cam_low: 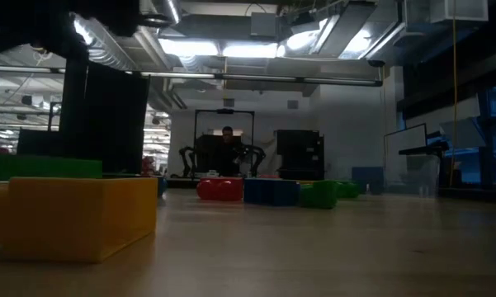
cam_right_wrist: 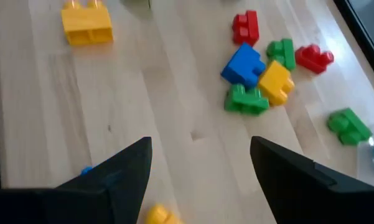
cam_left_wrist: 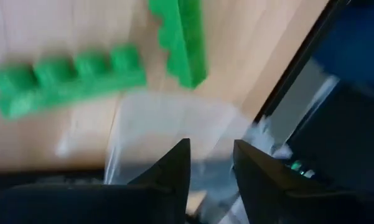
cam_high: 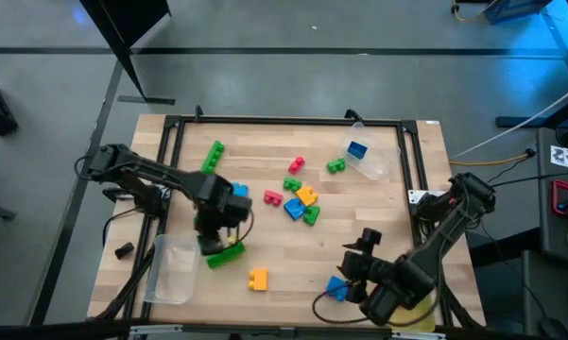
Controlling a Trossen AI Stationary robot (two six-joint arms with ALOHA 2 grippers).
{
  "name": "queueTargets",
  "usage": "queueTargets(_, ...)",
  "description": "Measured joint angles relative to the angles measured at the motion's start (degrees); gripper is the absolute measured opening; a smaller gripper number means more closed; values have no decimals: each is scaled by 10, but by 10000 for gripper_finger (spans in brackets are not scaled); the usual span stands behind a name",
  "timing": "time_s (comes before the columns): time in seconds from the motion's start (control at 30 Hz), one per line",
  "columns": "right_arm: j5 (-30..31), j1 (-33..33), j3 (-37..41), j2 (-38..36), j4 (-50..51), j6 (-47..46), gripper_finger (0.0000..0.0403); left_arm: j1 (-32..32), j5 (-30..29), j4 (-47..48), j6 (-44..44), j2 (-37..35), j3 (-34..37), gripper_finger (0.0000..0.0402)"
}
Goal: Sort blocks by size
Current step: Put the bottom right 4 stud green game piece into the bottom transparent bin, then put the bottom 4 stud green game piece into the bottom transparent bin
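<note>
Left pincer (cam_high: 217, 244) hangs over a long green block (cam_high: 226, 254) beside a clear tray (cam_high: 173, 268) (fingers narrowly apart, gripping nothing). Mixed blocks (cam_high: 301, 200) cluster mid-surface (cam_high: 359, 222). Right pincer (cam_high: 359, 274) stands wide apart, empty, near a blue block (cam_high: 336, 288).

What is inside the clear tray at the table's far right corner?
One blue block lies inside the clear tray. Nothing else shows in it; a green block lies just outside.

Green, blue, red and yellow blocks (cam_high: 300, 195) are lying scattered mid-table; a long green one (cam_high: 226, 253) is apparently lying flat.
</note>
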State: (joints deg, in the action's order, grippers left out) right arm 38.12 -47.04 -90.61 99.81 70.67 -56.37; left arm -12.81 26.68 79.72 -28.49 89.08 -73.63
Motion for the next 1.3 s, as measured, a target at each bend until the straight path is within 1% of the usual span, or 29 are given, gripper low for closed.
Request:
queueTargets(0.07,-2,14,0,0,-9,19,273,-15,-13,9,-3,0,5,94)
queueTargets(0.13,-5,28,0,0,-8,28,273,-28,-27,-3,-27,0,13,89)
queueTargets(0.2,-17,41,0,0,-6,32,273,-38,-33,-29,-56,0,21,88)
queueTargets(0.33,-39,59,0,0,-7,46,273,-55,-35,-88,-69,0,30,98)
queueTargets(0.43,-47,67,0,0,-7,48,273,-59,-44,-139,-58,1,39,118)
queueTargets(0.57,-47,67,0,0,-8,56,273,-60,-103,-203,-102,2,68,162)
queueTargets(0.67,-48,66,0,0,-7,57,273,-60,-143,-231,-136,2,92,197)
queueTargets(0.77,-59,66,0,0,-8,57,273,-59,-156,-262,-162,2,119,221)
queueTargets(0.83,-63,66,0,0,-8,57,273,-59,-156,-286,-178,2,137,230)
queueTargets(0.93,-63,66,0,0,-8,57,273,-63,-157,-335,-196,2,163,234)
queueTargets(1.07,-63,66,0,0,-8,57,273,-65,-158,-410,-192,2,195,235)
queueTargets(1.17,-62,66,0,0,-8,57,273,-64,-160,-435,-191,2,210,235)
queueTargets(1.3,-63,66,0,0,-8,57,273,-63,-169,-442,-197,2,225,235)
